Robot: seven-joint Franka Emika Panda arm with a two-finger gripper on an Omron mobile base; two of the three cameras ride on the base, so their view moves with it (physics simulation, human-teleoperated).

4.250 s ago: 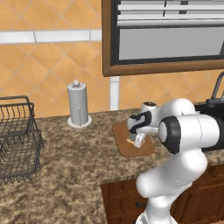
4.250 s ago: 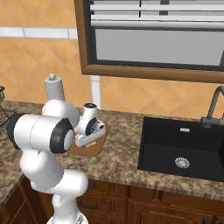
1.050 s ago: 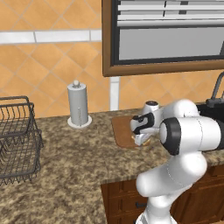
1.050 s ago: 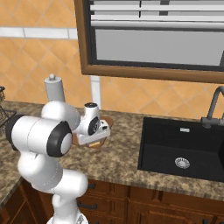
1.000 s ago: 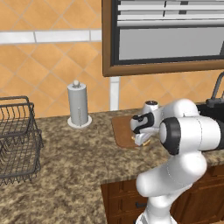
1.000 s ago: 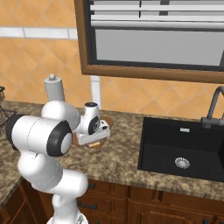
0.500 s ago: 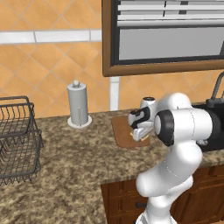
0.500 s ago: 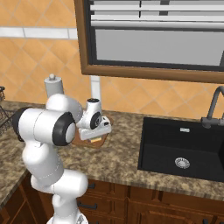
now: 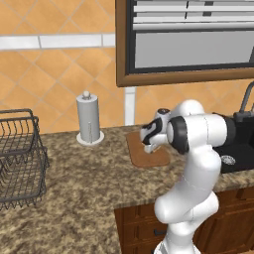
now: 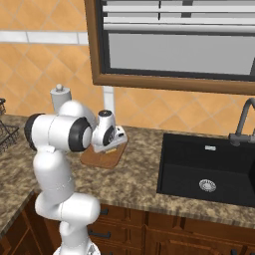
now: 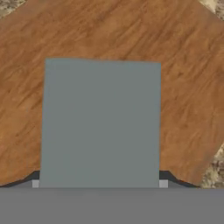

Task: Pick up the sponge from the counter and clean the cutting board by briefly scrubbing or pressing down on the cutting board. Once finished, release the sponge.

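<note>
The claw (image 11: pixel 99 183) was clenched on the small rectangular sponge (image 11: pixel 100 122), its flat grey-green top facing the camera, above the brown wooden cutting board (image 11: pixel 131 39) on the speckled granite tabletop (image 9: pixel 74 183).

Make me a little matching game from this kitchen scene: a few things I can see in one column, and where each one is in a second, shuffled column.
Things
1. sponge
2. cutting board
3. paper towel holder
4. wire basket

Places
A. at the left end of the counter
B. lying flat on the counter under the robot's hand
C. standing upright at the back, by the tiled wall
D. right in front of the gripper, over the wooden board

Pairs: 1-D, 2-B, 3-C, 4-A
</note>
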